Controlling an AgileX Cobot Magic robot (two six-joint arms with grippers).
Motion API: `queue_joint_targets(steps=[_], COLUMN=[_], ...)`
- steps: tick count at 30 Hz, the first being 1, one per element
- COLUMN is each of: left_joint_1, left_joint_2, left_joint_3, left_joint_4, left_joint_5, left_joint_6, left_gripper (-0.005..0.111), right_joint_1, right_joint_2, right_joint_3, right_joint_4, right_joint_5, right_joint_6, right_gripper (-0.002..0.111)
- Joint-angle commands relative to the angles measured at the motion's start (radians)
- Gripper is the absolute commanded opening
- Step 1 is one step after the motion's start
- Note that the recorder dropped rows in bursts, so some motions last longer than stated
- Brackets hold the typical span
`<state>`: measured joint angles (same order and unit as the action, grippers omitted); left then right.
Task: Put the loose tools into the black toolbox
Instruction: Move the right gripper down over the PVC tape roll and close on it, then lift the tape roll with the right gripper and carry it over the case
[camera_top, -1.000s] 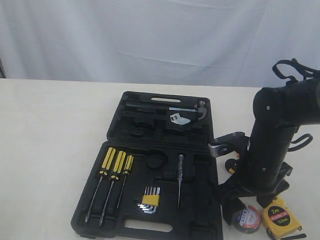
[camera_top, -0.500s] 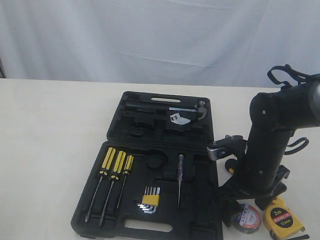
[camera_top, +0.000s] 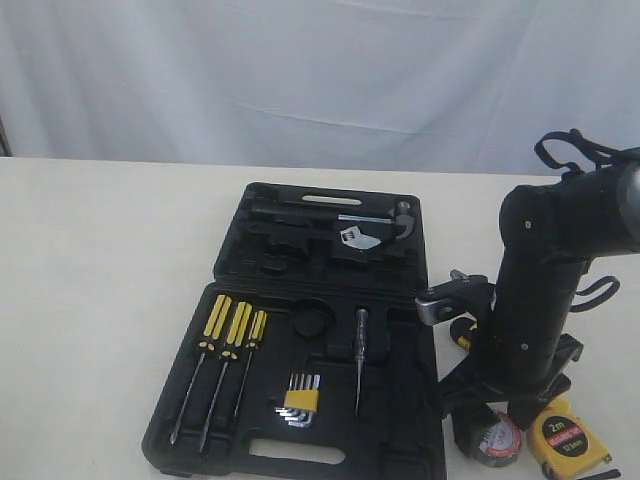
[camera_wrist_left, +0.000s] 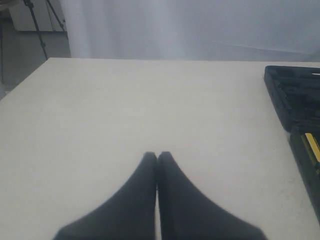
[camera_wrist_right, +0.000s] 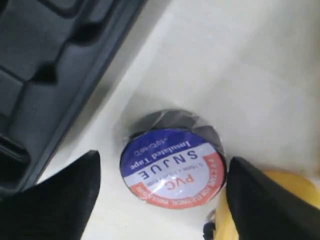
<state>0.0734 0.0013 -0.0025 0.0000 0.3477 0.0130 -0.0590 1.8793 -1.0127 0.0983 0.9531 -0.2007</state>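
The black toolbox (camera_top: 400, 440) lies open on the table, both halves flat. To its right the black tape roll (camera_top: 495, 440) lies flat with its white-blue-red label (camera_wrist_right: 172, 167) up. My right gripper (camera_top: 492, 425) is open and low over the roll, one finger on each side, close but not touching (camera_wrist_right: 162, 165). The yellow "2m" tape measure (camera_top: 562, 437) (camera_wrist_right: 295, 190) sits just right of the roll. An orange-black bit, perhaps the pliers (camera_top: 462, 338), peeks from behind the right arm. The utility knife is not visible. My left gripper (camera_wrist_left: 157, 156) is shut and empty over bare table.
In the toolbox's near half lie three yellow-black screwdrivers (camera_top: 228, 350), a hex key set (camera_top: 300, 400) and a slim tester (camera_top: 360, 360); a hammer (camera_top: 370, 222) sits in the far half. The toolbox edge (camera_wrist_left: 295, 100) shows in the left wrist view. A white curtain hangs behind.
The right arm has shifted slightly down, bringing its open fingers around the tape roll. The yellow tape measure has been nudged slightly right; the other tools have not moved.
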Motion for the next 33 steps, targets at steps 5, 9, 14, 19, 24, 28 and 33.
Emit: queue_joint_targets(steps=[5,9,14,19,24,28,33], left_joint_1=[-0.005,-0.005,-0.005,-0.005,-0.005,-0.005,-0.005], left_joint_2=[-0.001,-0.001,-0.001,-0.001,-0.001,-0.001,-0.001], left_joint_3=[0.003,0.003,0.003,0.003,0.003,0.003,0.003], left_joint_4=[0.0,0.0,0.0,0.0,0.0,0.0,0.0], left_joint_5=[-0.005,-0.005,-0.005,-0.005,-0.005,-0.005,-0.005], left_joint_6=[-0.006,-0.006,-0.006,-0.006,-0.006,-0.006,-0.006], left_gripper=[0.0,0.0,0.0,0.0,0.0,0.0,0.0], right_joint_1=[0.003,0.003,0.003,0.003,0.003,0.003,0.003], right_joint_2=[0.0,0.0,0.0,0.0,0.0,0.0,0.0], right_joint_3=[0.004,0.004,0.004,0.004,0.004,0.004,0.004], right_joint_4=[0.002,0.0,0.0,0.0,0.012,0.031,0.031], right_joint_5=[0.013,0.013,0.013,0.015,0.024,0.024,0.001], right_joint_6=[0.01,0.01,0.021,0.031,0.046,0.043,0.043], right_gripper=[0.041,0.041,0.043,0.067,0.078,0.078,0.078])
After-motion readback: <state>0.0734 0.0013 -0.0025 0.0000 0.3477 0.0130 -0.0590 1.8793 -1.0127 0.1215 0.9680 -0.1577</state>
